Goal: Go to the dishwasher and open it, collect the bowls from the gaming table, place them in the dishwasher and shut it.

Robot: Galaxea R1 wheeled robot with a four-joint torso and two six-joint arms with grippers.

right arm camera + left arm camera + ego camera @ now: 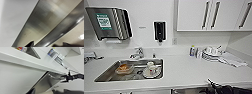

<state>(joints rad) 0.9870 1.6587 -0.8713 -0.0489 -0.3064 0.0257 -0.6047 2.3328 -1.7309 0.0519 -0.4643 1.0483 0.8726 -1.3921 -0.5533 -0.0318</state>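
The dishwasher (43, 84) shows its stainless-steel front under the white counter (31, 60), with a dark gap along one edge of the panel. Its bar handle (53, 77) runs across the top. My right gripper (63, 79) reaches in on a dark arm and stands open, one finger on each side of the handle's end. Up close, the handle (58, 31) passes between the right gripper's (48, 44) spread fingertips (31, 44). My left gripper (50, 92) hangs open in front of the panel, holding nothing. The bowls and the gaming table are out of view.
The sink (106, 72) holds a plate, a cup and an orange container. A tap (139, 53), a soap dispenser (159, 31) and a paper-towel dispenser (109, 22) line the wall. Stacked dishes (211, 53) and a bottle (192, 50) stand at the counter's right. Wall cabinets (194, 15) hang above.
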